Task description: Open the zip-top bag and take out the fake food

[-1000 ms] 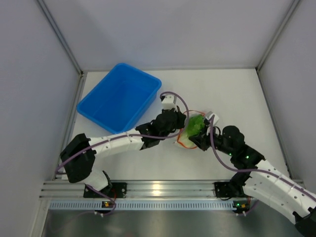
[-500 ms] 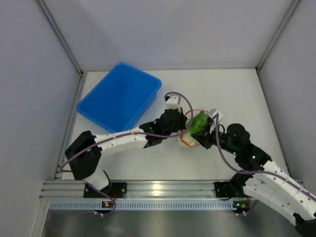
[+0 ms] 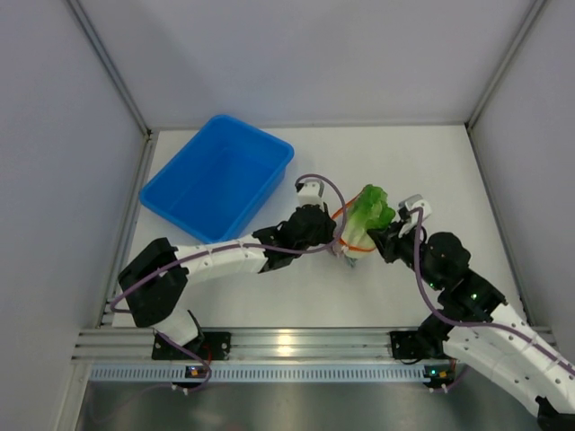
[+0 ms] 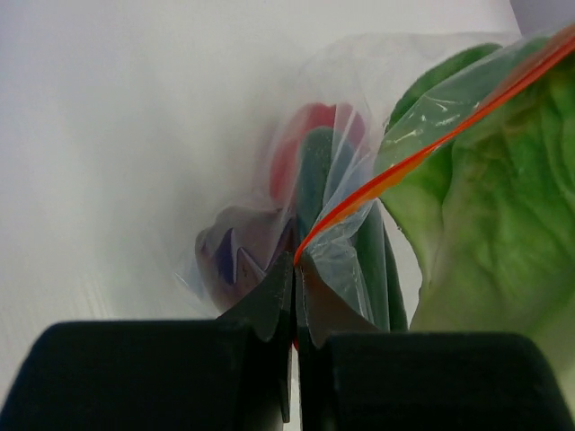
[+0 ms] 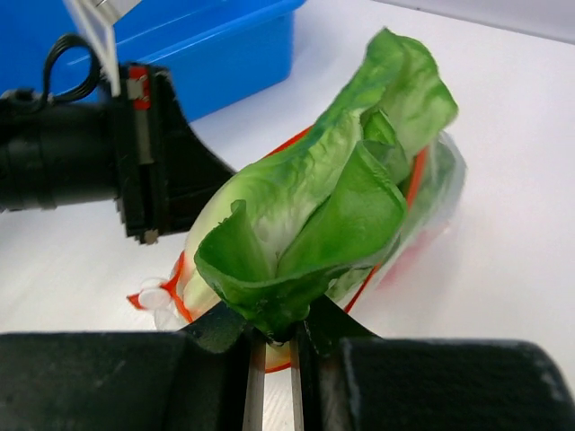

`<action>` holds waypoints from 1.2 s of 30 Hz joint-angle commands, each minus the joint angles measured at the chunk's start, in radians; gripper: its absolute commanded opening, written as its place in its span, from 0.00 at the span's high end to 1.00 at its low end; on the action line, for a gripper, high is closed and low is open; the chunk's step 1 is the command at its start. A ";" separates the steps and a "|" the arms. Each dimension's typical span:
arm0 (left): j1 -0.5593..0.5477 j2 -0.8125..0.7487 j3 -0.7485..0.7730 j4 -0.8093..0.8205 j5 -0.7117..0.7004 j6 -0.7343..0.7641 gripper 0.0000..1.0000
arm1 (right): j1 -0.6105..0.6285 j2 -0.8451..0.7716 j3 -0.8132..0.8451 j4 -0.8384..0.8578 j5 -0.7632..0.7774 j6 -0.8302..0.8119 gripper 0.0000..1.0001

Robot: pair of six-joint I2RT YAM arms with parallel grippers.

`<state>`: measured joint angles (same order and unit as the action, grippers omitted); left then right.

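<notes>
While one bag (image 4: 337,260) is pinched, one lettuce (image 5: 314,206) protrudes.

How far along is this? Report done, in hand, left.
Done: the bag is open at its mouth. In hand: the left end effector pinches the bag at its zipper strip, while the right end effector grips the lettuce, which sticks partly out. Left: the pepper, cucumber and purple piece lie inside the bag.

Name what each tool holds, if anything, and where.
The left tool pinches the zip-top bag at its orange-red zipper strip; the right tool grips the lettuce head by a green leaf edge.
</notes>
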<state>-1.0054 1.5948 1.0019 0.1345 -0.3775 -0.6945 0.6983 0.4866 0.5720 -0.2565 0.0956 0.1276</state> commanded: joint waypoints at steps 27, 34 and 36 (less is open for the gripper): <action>0.007 -0.124 -0.229 0.212 0.098 -0.266 1.00 | 0.000 0.164 -0.024 0.634 0.075 0.492 1.00; 0.008 -0.179 -0.264 0.211 0.042 -0.255 1.00 | 0.000 0.147 -0.026 0.648 0.052 0.460 1.00; 0.007 -0.171 -0.260 0.212 0.057 -0.257 1.00 | 0.000 0.156 -0.018 0.671 0.035 0.477 1.00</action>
<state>-0.9951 1.4483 0.7483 0.3153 -0.3019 -0.9417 0.6983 0.6548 0.5068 0.2680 0.1513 0.5869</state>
